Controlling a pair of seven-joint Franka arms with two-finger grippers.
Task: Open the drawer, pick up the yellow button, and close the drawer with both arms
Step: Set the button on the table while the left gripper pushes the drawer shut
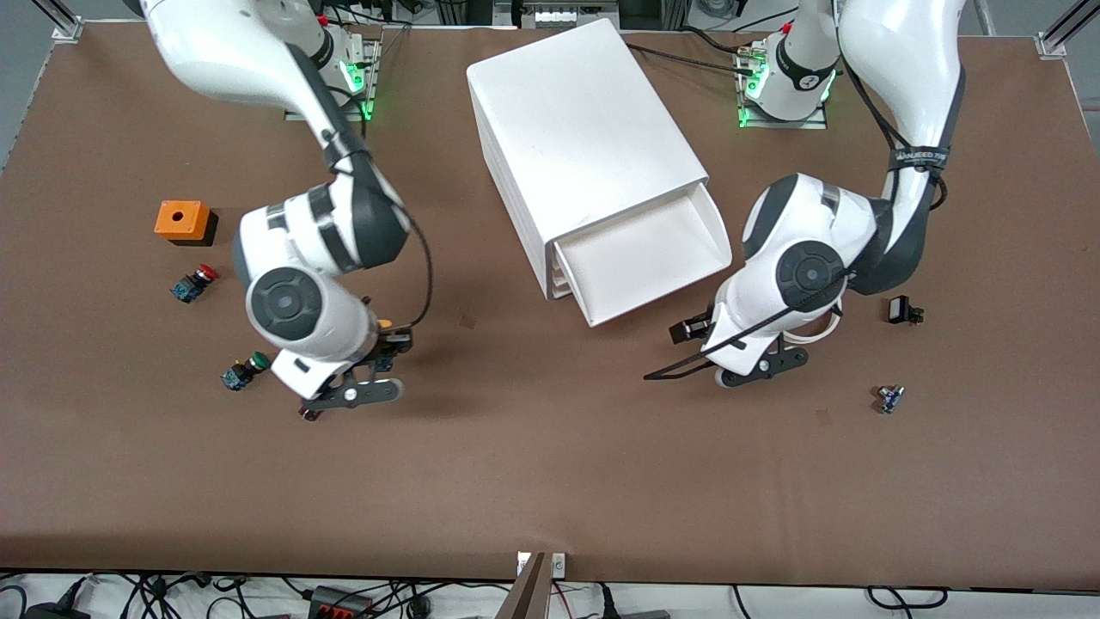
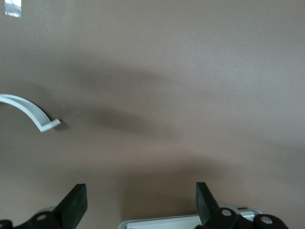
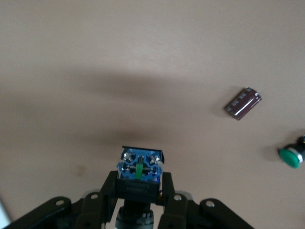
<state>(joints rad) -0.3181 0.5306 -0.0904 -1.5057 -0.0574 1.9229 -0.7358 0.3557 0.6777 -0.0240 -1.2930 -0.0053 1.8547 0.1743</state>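
- Drawer [image 1: 649, 258] pulled out of cabinet [image 1: 584, 146], inside bare in front view.
- Right gripper [image 3: 139, 191] over table [image 1: 550, 481], fingers clamped on button [image 3: 139, 167]; right wrist view shows blue underside, front view only an orange cap sliver [image 1: 384, 324].
- Left gripper [image 2: 140, 202] over table beside drawer, fingers spread wide, holding nothing; fingertips hidden in front view.

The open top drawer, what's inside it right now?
Nothing visible: the drawer shows only bare white floor. Its back part stays hidden under the cabinet top. The right gripper holds the button.
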